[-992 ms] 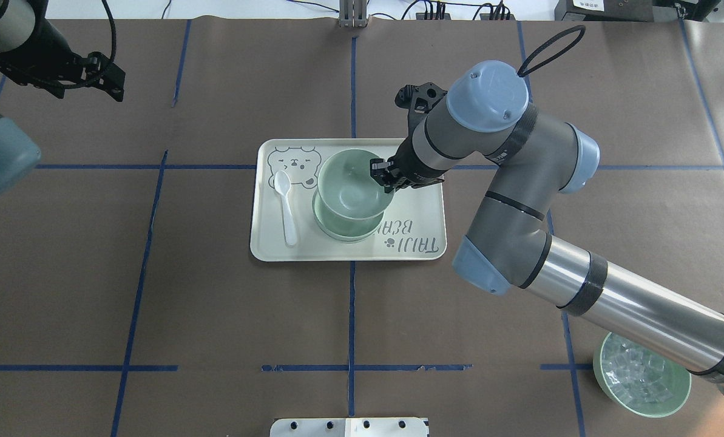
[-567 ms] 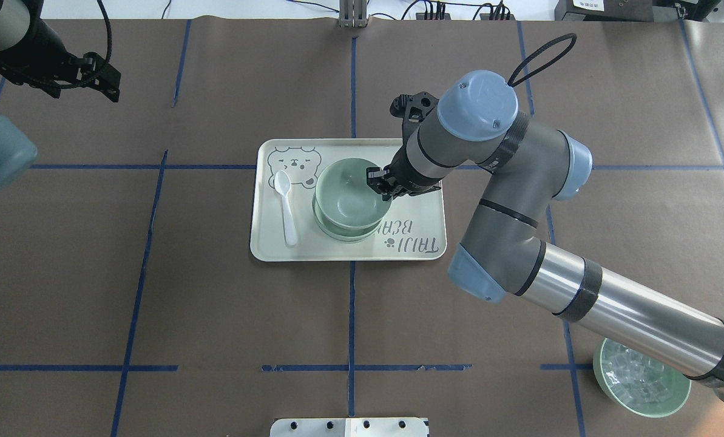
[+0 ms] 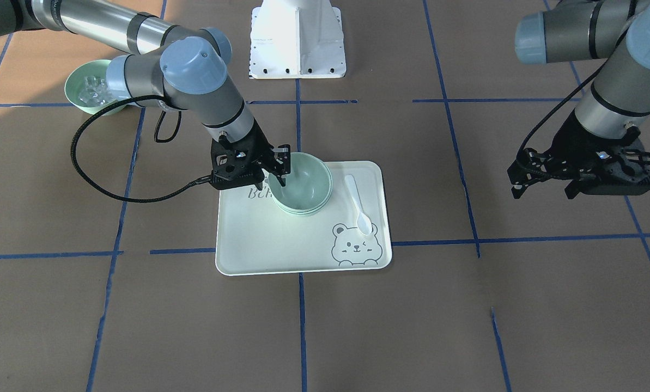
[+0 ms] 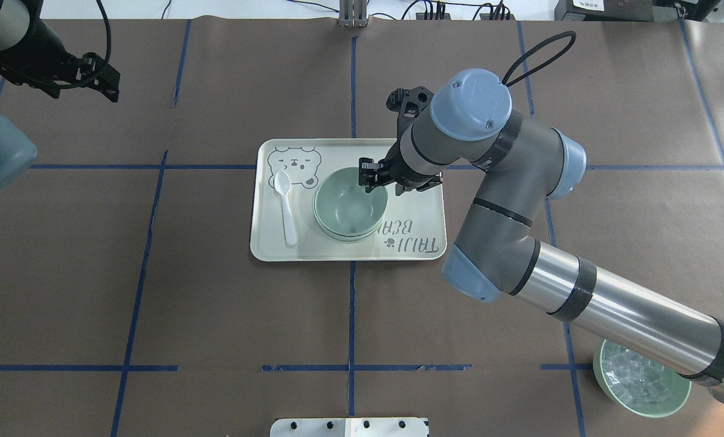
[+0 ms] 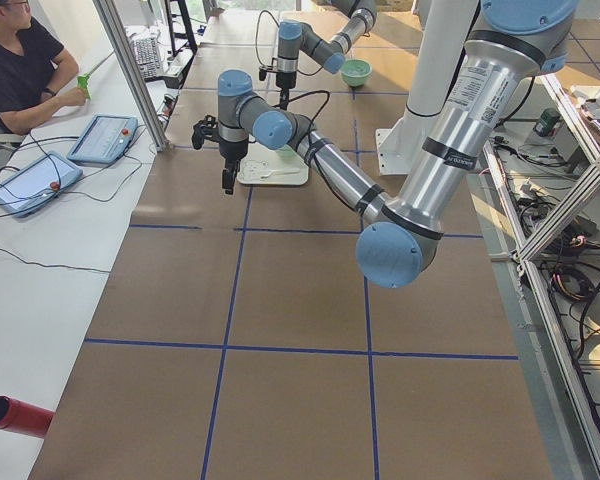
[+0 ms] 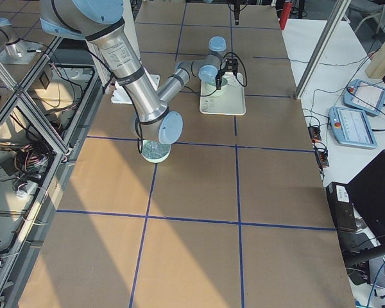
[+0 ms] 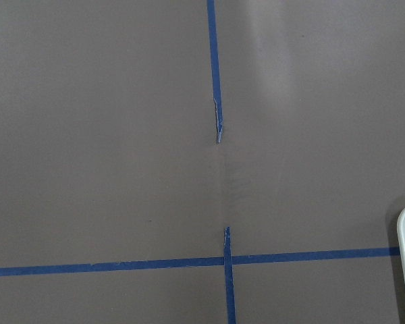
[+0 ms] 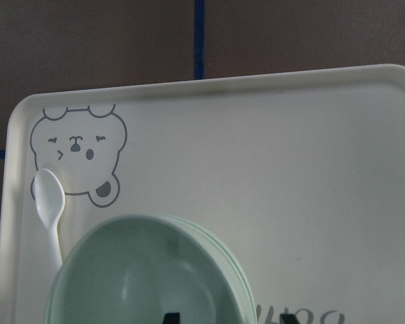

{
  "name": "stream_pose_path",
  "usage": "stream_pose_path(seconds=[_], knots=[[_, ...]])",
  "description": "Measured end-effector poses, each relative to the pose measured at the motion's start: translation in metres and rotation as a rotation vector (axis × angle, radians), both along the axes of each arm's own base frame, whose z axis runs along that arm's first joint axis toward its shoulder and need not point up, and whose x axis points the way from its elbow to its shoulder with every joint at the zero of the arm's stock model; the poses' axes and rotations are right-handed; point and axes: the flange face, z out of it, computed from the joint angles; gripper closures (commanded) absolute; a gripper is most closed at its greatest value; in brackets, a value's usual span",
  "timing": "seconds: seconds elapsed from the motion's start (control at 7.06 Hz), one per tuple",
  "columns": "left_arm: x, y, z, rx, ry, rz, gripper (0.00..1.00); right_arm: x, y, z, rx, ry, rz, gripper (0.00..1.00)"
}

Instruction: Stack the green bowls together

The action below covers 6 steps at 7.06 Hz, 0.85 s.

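Observation:
Three pale green bowls (image 4: 349, 206) sit nested in one stack on the cream bear tray (image 4: 422, 212). The stack also shows in the front view (image 3: 303, 188) and the right wrist view (image 8: 148, 277). My right gripper (image 4: 371, 176) stands at the stack's rim on the robot's right side, one finger inside the top bowl and one outside (image 3: 281, 169). In the right wrist view its fingertips (image 8: 169, 316) stand apart and off the rim, so it is open. My left gripper (image 4: 104, 79) hangs open and empty over the far left of the table (image 3: 521, 174).
A white spoon (image 4: 286, 206) lies on the tray next to the bear print, left of the stack. A green bowl of clear ice-like cubes (image 4: 641, 379) stands at the near right under my right arm. A white mount plate (image 3: 297, 38) sits at the robot's base.
My right gripper lowered the top bowl from a raised, offset position down into the stack, and the bowl now sits nested. The left arm barely moved.

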Motion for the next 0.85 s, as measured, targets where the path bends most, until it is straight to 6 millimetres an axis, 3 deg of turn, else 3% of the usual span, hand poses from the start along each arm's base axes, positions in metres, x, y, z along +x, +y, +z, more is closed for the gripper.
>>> stream_pose_path(seconds=[0.28,0.42,0.71,0.85], knots=[[-0.002,0.0,0.002,-0.001,-0.002,-0.002,0.0,0.018,-0.01,0.002,-0.016,0.008,0.029,0.0],[-0.008,-0.002,0.004,0.002,-0.005,-0.005,0.0,0.042,-0.018,0.005,-0.02,0.035,0.031,0.0],[-0.034,-0.006,0.02,0.023,-0.024,0.008,0.0,0.115,-0.028,0.016,0.02,0.107,-0.018,0.0],[-0.053,-0.007,0.034,0.032,-0.027,0.032,0.0,0.156,-0.033,0.035,0.05,0.131,-0.051,0.0]])
